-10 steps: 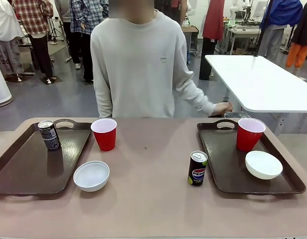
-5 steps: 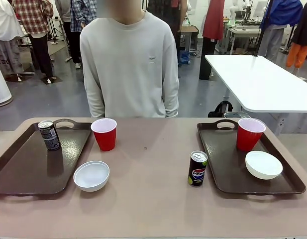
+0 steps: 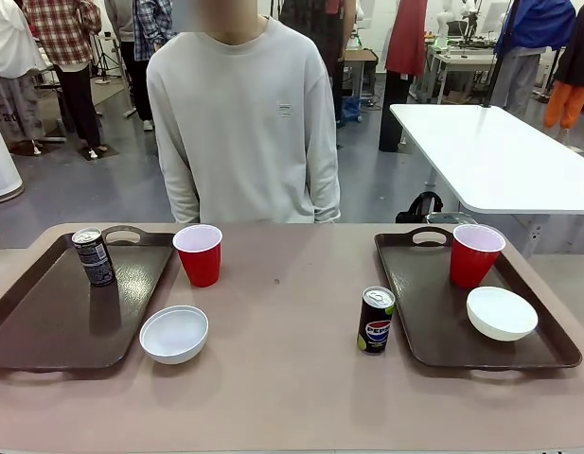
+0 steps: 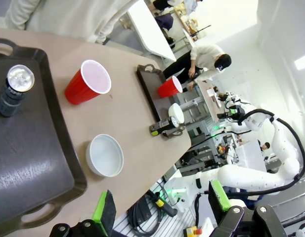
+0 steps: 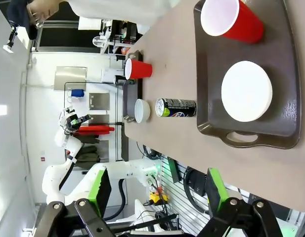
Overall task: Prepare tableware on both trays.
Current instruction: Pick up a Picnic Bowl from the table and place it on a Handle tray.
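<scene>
Tableware is half sorted. On the right tray [image 3: 433, 317] sit the right red cup [image 3: 475, 253] and right white bowl [image 3: 501, 312], while the Pepsi can [image 3: 376, 321] stands on the bench [image 3: 282, 388] just beside its rim at 9 o'clock. On the left tray [image 3: 55, 322] is only the dark grey can [image 3: 93, 255]. The left red cup [image 3: 199, 253] sits off its rim at 1 o'clock and the left white bowl [image 3: 174, 333] at 4 o'clock.

The left end effector [image 4: 162, 205] and right end effector [image 5: 158, 187] hang empty, jaws spread wide.

Likely risks: a finger clipping the slim Pepsi can and toppling it, or the bowl catching the raised rim.

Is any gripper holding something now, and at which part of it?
Nothing is held: the left gripper and the right gripper are both open and empty.
</scene>
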You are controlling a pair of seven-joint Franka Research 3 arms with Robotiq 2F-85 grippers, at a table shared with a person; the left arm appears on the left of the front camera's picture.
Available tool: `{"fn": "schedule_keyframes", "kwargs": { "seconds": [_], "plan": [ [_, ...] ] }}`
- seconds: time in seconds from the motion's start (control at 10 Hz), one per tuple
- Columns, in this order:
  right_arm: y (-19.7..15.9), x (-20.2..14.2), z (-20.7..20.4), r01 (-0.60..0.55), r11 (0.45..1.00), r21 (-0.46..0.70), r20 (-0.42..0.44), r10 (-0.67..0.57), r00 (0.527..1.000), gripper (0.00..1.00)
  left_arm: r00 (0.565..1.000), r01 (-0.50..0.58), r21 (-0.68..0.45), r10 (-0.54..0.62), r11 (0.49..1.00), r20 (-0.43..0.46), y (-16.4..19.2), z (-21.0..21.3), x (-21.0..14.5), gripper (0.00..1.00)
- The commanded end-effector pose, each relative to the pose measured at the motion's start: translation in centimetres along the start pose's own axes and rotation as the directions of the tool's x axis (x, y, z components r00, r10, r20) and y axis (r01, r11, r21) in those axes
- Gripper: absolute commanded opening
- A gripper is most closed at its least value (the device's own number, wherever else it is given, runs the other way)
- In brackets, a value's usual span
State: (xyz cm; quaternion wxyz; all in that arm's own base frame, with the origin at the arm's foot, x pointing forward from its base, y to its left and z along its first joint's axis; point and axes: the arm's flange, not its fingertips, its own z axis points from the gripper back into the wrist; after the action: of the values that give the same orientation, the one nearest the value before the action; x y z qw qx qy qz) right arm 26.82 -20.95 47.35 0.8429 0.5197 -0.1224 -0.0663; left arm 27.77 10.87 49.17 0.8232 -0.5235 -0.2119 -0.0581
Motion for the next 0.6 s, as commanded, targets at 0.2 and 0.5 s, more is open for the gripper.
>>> {"fn": "schedule_keyframes", "kwargs": {
  "seconds": [0.2,0.5],
  "plan": [
    [0.10,-0.35,0.25,-0.014,1.000,-0.011,-0.016,0.013,1.000,1.00,1.000,0.026,-0.018,-0.026,0.999,0.011,0.13,0.02,0.08,1.00],
    [0.10,-0.35,0.25,-0.014,1.000,-0.011,-0.016,0.013,1.000,1.00,1.000,0.000,0.000,0.000,1.000,0.000,0.00,0.00,0.00,1.00]
  ]
}}
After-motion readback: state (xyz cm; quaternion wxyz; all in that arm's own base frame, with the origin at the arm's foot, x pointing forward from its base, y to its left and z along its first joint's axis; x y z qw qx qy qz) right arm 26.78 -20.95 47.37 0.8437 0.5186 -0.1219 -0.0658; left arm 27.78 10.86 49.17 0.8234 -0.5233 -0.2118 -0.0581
